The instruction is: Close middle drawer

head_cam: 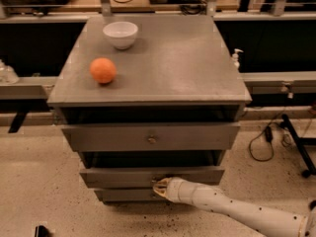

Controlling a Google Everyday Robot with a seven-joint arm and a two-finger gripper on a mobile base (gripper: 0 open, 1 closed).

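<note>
The middle drawer [113, 176] stands part open on the near face of the grey cabinet [173, 68], under the taller top drawer [197, 136], also pulled out, and above the narrow bottom one [123, 195]. The gripper [159, 187] meets its front at the centre, on a white arm [237, 209] reaching in from the near right; its jaws are pressed together. An orange ball [103, 70] and a white bowl [120, 33] sit on top at the left. Cables [261, 142] lie on the floor to the right.
</note>
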